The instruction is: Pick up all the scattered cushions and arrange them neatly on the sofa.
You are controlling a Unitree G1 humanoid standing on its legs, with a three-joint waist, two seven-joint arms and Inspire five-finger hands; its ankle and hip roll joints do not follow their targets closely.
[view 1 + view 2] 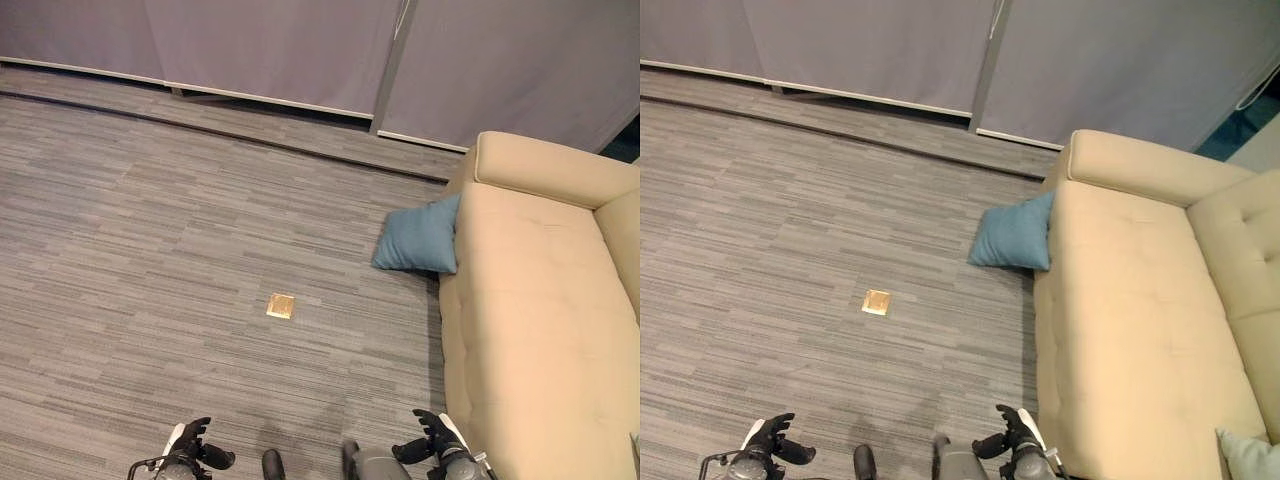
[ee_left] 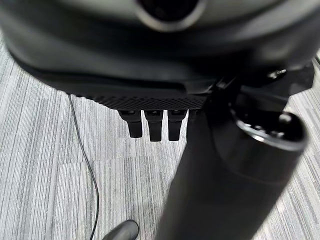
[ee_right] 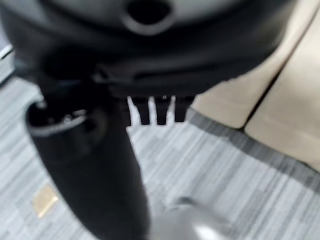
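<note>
Blue cushion [image 1: 420, 238] on floor [image 1: 180, 250], leaning on sofa [image 1: 530, 300] front, far right. Looks soft, light, squishy; best pinched at corner. Left hand [image 1: 190, 445], right hand [image 1: 435, 440] low, near, fingers loose, holding nothing.

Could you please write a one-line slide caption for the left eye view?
Blue cushion on grey carpet leaning against the beige sofa, both robot hands low and empty.

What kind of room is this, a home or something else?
Probably a staged living area in an office or lab: a beige sofa stands on grey carpet tiles with a brass floor socket, against drawn grey roller blinds.
</note>
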